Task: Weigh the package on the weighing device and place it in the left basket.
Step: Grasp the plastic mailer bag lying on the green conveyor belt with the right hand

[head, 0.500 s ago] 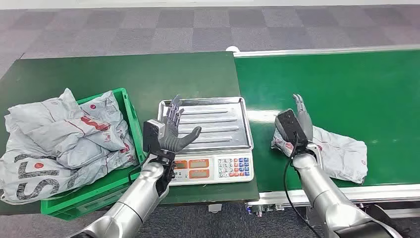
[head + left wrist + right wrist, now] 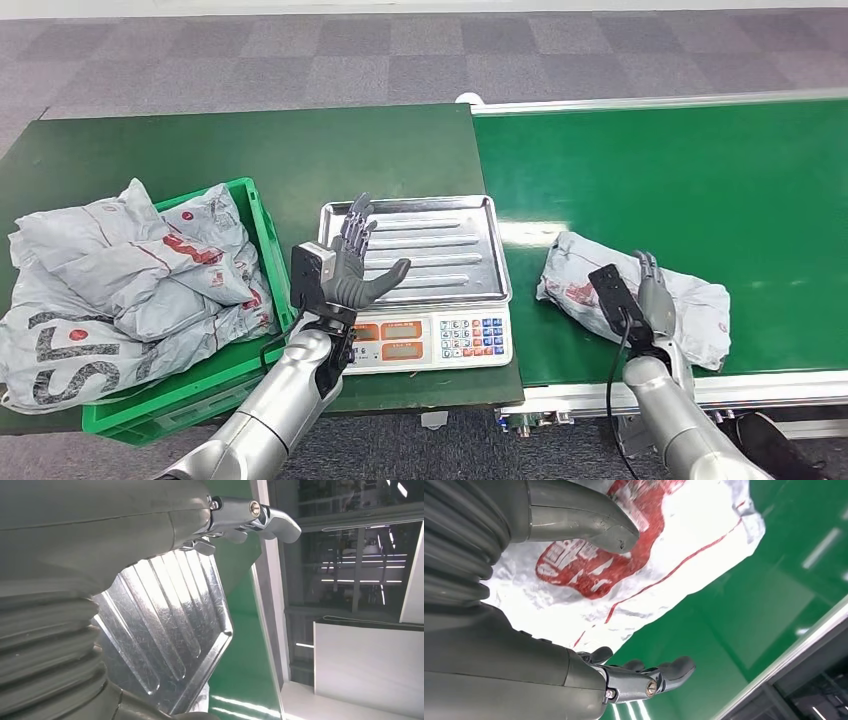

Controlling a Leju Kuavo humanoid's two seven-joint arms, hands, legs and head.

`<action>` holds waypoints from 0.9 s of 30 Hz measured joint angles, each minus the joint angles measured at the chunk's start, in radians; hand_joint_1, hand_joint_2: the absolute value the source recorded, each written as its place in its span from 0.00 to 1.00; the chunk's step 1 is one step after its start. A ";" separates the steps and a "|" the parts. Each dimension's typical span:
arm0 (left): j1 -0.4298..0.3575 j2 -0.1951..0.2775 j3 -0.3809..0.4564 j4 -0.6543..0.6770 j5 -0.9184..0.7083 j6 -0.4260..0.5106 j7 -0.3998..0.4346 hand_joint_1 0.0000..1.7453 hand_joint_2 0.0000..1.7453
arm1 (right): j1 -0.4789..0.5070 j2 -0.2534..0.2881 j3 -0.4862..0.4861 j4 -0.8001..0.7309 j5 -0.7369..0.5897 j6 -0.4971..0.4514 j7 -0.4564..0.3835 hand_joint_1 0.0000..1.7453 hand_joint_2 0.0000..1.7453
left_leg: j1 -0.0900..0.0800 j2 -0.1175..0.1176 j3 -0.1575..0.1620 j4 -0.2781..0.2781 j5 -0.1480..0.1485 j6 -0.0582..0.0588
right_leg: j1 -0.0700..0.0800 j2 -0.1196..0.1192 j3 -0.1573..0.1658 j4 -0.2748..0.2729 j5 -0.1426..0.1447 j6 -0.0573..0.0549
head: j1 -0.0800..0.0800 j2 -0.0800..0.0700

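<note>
Just one package (image 2: 600,285) on belt, one scale (image 2: 415,275).

The basket (image 2: 262,228) sits at the table's (image 2: 200,150) left front, packages (image 2: 120,280) heaped in it. The scale (image 2: 425,285) stands at the table's right front edge. One package (image 2: 690,300) lies on the conveyor (image 2: 700,170) near its front edge.

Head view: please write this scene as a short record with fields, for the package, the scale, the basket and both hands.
package: grey plastic mailer bag with red print, lying on the green conveyor belt
scale: electronic scale with empty ribbed steel tray, on the green table
basket: green plastic basket, heaped with grey mailer bags
left hand: open, raised over the tray's near left corner
right hand: open, over the package, not yet gripping
</note>
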 joint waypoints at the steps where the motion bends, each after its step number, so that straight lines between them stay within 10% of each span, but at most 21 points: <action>1: 0.000 -0.001 0.000 0.000 0.000 0.000 0.000 0.00 1.00 | 0.001 -0.001 -0.001 0.000 0.001 0.000 0.000 0.00 1.00 | 0.000 0.000 0.000 0.000 0.000 0.000 | 0.000 0.000 0.000 0.000 0.000 0.000 | 0.000 0.000; 13: 0.001 -0.004 0.000 -0.002 0.001 0.000 0.000 0.00 1.00 | 0.003 -0.006 -0.002 0.000 0.009 0.001 0.009 0.00 1.00 | 0.000 0.000 0.000 0.000 0.000 0.000 | 0.000 0.000 0.000 0.000 0.000 0.000 | 0.000 0.000; 19: 0.037 -0.008 0.021 -0.080 0.038 -0.006 -0.003 0.00 1.00 | -0.049 -0.046 0.015 0.086 0.262 0.051 0.375 0.00 1.00 | 0.000 -0.002 -0.001 0.000 0.001 0.001 | -0.001 -0.003 0.001 0.000 0.000 0.001 | 0.000 0.000; 27: 0.066 -0.014 0.036 -0.144 0.034 -0.006 0.006 0.00 1.00 | -0.125 -0.058 0.033 0.149 0.363 0.088 0.451 0.00 1.00 | 0.000 -0.001 -0.001 0.000 0.001 0.001 | -0.001 -0.002 0.000 0.000 0.000 0.002 | 0.000 0.000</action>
